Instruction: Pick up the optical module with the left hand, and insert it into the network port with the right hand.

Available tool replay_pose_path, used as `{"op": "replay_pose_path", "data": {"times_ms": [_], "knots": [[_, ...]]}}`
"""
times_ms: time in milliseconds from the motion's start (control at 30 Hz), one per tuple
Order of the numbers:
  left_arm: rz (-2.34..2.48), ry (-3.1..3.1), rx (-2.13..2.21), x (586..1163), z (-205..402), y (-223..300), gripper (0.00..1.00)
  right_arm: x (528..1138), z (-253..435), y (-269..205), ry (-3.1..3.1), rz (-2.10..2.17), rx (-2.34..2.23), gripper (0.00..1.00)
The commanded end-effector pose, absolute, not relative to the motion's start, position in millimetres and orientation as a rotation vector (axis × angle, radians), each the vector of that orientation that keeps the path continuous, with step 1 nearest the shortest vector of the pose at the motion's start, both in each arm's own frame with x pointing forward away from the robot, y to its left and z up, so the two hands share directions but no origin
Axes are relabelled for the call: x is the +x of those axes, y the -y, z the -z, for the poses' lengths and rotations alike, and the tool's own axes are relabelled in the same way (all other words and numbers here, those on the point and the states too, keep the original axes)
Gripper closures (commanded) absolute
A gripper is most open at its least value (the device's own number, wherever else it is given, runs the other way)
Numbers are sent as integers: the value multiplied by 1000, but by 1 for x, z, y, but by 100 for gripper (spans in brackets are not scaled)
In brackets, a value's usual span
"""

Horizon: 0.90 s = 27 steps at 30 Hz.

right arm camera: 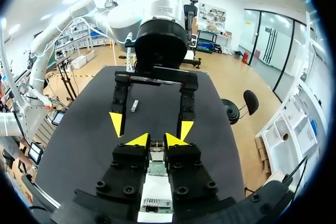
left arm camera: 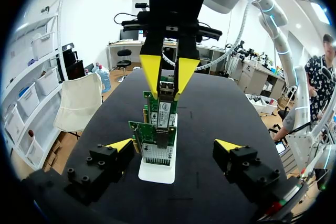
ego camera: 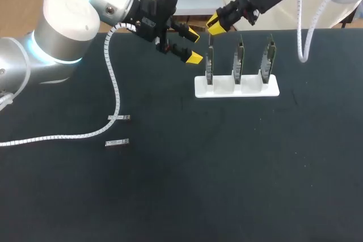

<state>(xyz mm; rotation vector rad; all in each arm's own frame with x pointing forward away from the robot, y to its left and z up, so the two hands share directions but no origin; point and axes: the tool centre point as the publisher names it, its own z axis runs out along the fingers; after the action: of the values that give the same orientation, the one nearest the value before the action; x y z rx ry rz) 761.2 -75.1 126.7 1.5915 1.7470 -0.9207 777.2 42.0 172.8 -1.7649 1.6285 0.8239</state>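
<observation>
- Looking down the right wrist view, I see the right fingers (right arm camera: 139, 140) almost closed. They pinch the module (right arm camera: 156, 147) from both sides, with the tips pointing down.
- The module hangs directly over the end card (ego camera: 210, 63), the one nearest my left arm, in the white holder (ego camera: 249, 90). The port is hidden beneath the module, so I cannot tell whether it has gone in at all.
- I judge the narrow, vertical grip is there to line the module up with the card's upper edge, so a straight downward push can seat it.
- The left fingers (ego camera: 194, 58) stand wide apart with nothing between them, just beside that same card. Open and off to one side, they leave the right arm room to work.
- Three cards stand upright in the holder, which I take as presenting their ports to an approach from above.
- A spare module (ego camera: 119, 118) and a second module (ego camera: 117, 143) lie flat on the counter (ego camera: 227, 185). They are well apart from the holder and near the left arm's cable (ego camera: 116, 83).
- My reading is that the pickup is done and the insertion is the step in hand. A slight tilt of the module could jam it against the port's mouth.
</observation>
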Motion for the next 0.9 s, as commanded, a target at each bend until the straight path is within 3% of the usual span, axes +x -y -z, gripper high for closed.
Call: {"op": "replay_pose_path", "data": {"times_ms": [33,733,767,800,900], "knots": [[923,-1750,1598,764,-127,76,0,779,-173,-43,-1626,-831,-1768,100],[923,-1750,1598,764,-127,76,0,777,-162,-41,-1663,-833,-1766,100],[923,-1750,1598,764,-127,76,0,777,-162,-41,-1664,-834,-1766,56],[923,-1750,1598,764,-127,76,0,777,-162,-41,-1665,-831,-1762,0],[923,-1750,1598,764,-127,76,0,777,-163,-41,-1662,-831,-1755,0]]}}
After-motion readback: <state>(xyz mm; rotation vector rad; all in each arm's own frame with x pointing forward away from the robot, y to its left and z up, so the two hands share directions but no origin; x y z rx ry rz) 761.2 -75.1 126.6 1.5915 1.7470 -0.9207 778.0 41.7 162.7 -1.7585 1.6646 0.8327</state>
